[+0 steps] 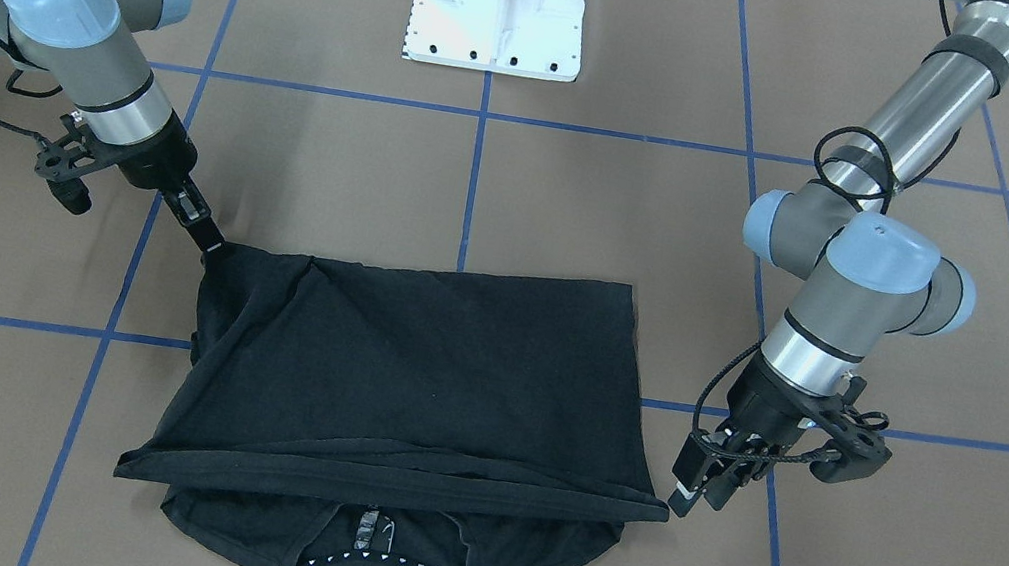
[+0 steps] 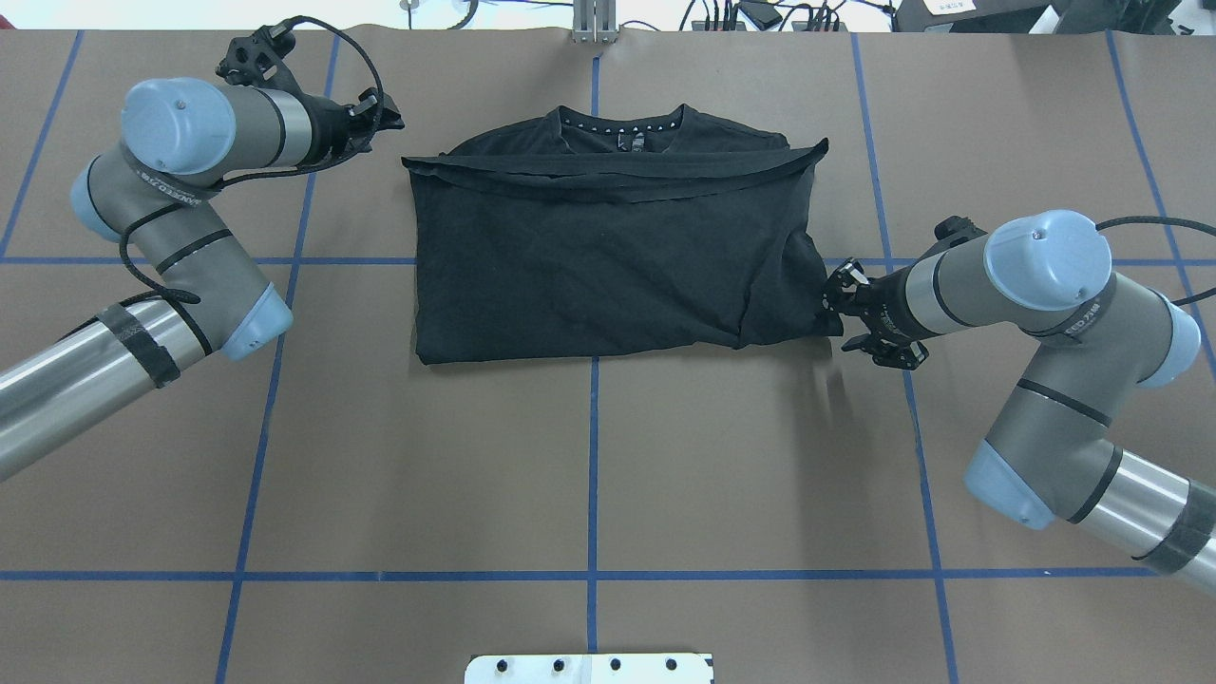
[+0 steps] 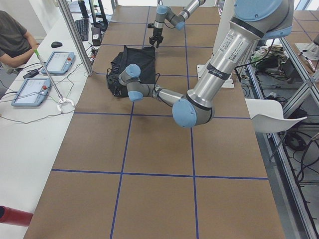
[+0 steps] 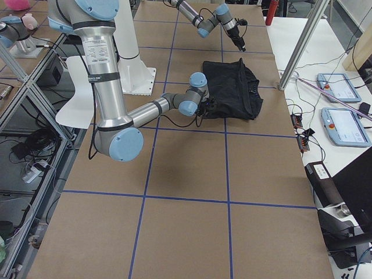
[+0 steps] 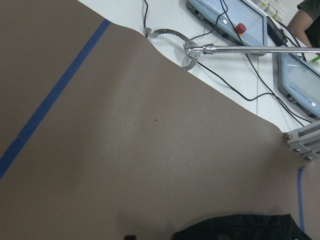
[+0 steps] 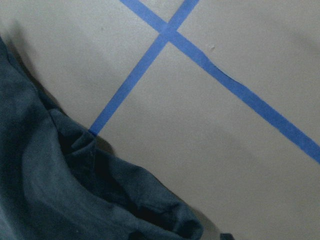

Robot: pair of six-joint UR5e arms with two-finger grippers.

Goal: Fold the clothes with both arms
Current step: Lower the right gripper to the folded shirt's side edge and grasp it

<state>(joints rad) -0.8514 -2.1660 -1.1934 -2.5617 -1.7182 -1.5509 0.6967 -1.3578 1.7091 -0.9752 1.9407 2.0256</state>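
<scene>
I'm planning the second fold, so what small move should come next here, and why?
Probably slide the left gripper onto the nearby hem corner of the T-shirt and pinch it. The right gripper seems to be just closing on its own corner, while the left one hangs just off the cloth, holding nothing.

T-shirt (image 5: 235,227) cut off by the left wrist view's bottom edge — pedestal (image 2: 589,668) likewise overhead.

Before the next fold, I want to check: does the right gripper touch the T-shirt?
Touching. Front-facing view: right gripper meets a pulled corner of the T-shirt.
</scene>
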